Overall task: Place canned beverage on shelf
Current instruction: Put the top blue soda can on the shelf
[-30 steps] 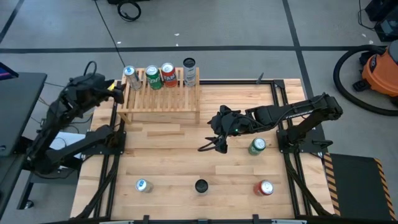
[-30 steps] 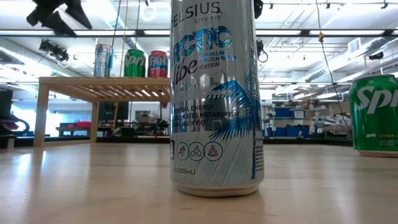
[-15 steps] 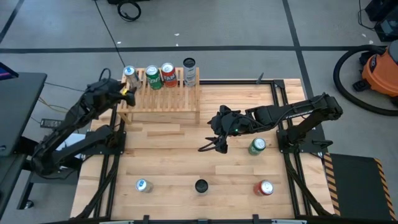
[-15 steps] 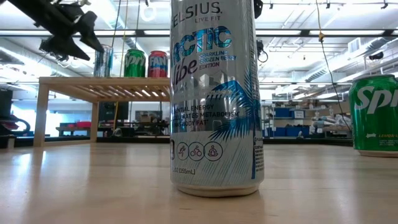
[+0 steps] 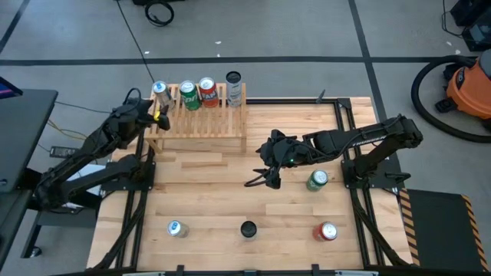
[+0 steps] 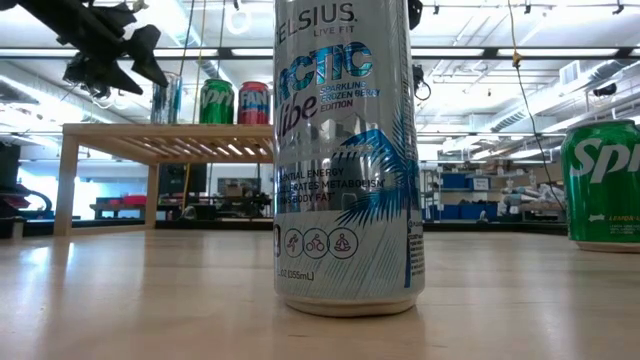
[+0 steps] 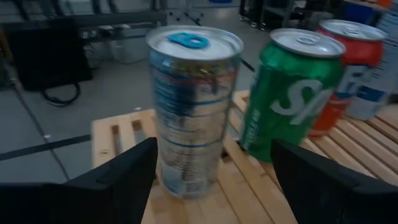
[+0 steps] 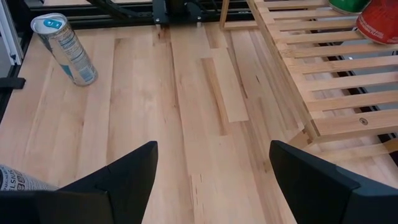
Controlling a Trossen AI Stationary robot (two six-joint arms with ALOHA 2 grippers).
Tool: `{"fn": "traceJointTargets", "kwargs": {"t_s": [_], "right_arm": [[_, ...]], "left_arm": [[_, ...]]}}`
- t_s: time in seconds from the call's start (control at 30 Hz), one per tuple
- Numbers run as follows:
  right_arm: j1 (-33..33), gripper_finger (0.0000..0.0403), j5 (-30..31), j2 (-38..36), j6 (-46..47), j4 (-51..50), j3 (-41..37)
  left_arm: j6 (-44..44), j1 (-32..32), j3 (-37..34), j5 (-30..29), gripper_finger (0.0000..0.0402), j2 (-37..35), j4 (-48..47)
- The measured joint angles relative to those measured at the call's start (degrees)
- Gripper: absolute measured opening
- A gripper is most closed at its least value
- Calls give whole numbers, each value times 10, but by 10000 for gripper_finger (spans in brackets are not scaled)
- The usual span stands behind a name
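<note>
The shelf (image 5: 198, 126), a low light-wood slatted rack, stands at the table's far left. On it stand a silver-blue can (image 7: 193, 106), a green can (image 7: 289, 93), a red can (image 7: 345, 68) and a tall pale can (image 5: 233, 86). My left gripper (image 5: 158, 115) is open at the shelf's left end. In the left wrist view its fingers (image 7: 121, 183) stand on either side of the silver-blue can's lower part, and I see no touch. My right gripper (image 5: 261, 179) hangs open over the table's middle, holding nothing.
Loose cans stand on the table: a green one (image 5: 317, 180) right of my right gripper, a red one (image 5: 327, 231), a tall Celsius can (image 6: 345, 150) at the near edge and a silver-blue one (image 5: 176, 228) at near left. Bare wood lies between them.
My left gripper has come down and gone toward the table's right edge, from beyond the shelf's left end up to the silver-blue can. It stays open. The cans on the shelf have kept their places.
</note>
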Motion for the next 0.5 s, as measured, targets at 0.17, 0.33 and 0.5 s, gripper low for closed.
{"fn": "traceJointTargets", "kwargs": {"t_s": [0.17,0.33,0.5], "right_arm": [[0,318,1,0,-1,8,0],[0,318,1,0,-1,8,0],[0,318,1,0,-2,8,0]], "left_arm": [[0,-5,0,-10,314,18,17],[9,-5,0,-22,314,62,44],[-2,-5,0,-64,314,85,53]]}}
